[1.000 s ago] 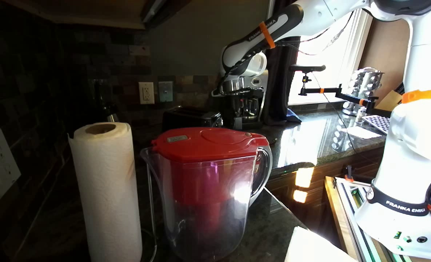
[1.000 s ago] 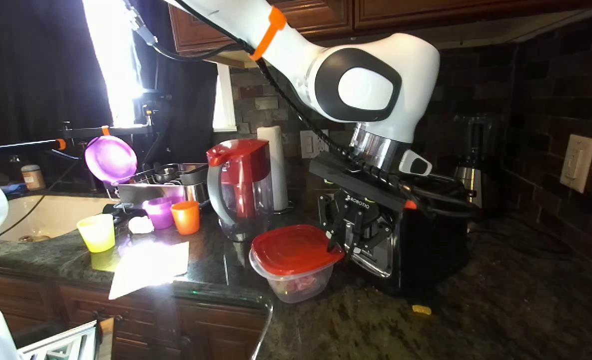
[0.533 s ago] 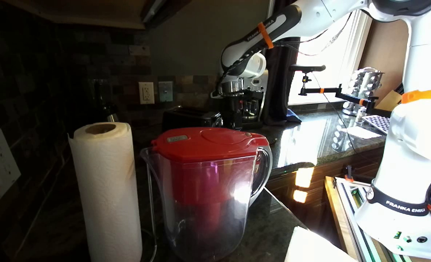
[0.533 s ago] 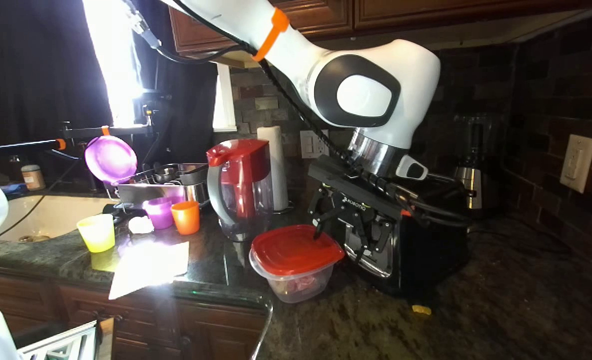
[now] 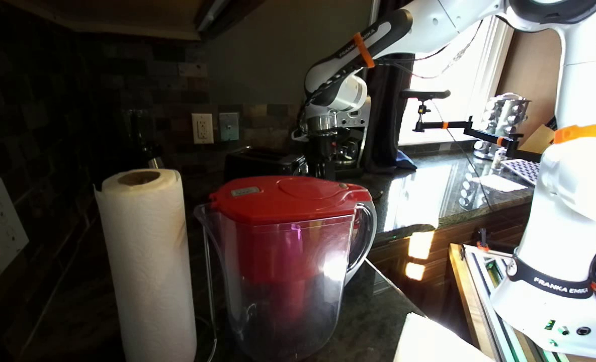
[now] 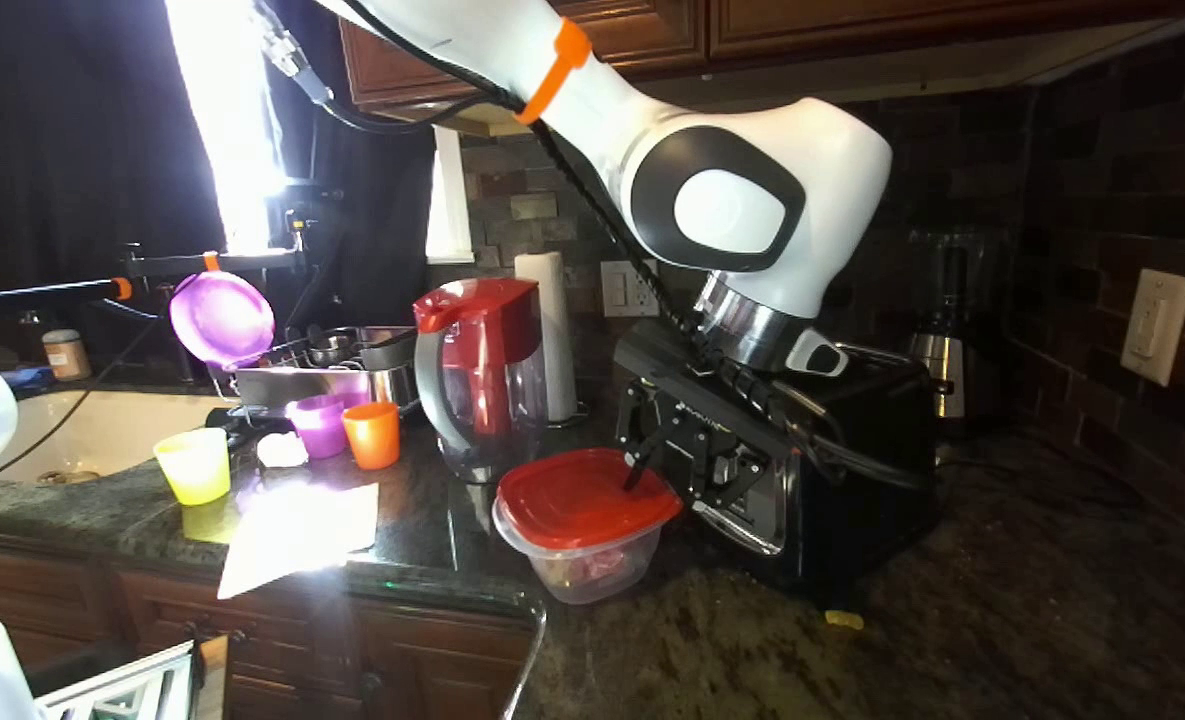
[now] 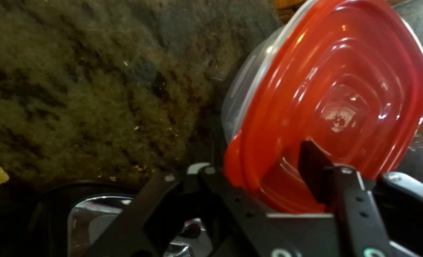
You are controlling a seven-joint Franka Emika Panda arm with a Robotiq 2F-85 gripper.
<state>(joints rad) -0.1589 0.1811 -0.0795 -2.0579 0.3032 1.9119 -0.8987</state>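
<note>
As the gripper (image 7: 253, 156) hangs, jaws parted, astride the edge of the red lid (image 7: 332, 100), its clear tub (image 6: 592, 575) sits just beside the toaster (image 6: 872, 510): probably light, slick, springy plastic, best pinched at the corner tab (image 7: 234, 160)!

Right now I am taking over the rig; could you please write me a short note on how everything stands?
Gripper: jaws apart at the edge of the red lid, one finger over its top; whether that finger presses on it, I cannot tell.
Things: the lid lies on the clear container, which stands on the counter close to the black toaster and the red-topped pitcher.
Done: the gripper is placed at the lid.
Left: no firm grip on the lid shows yet.
</note>
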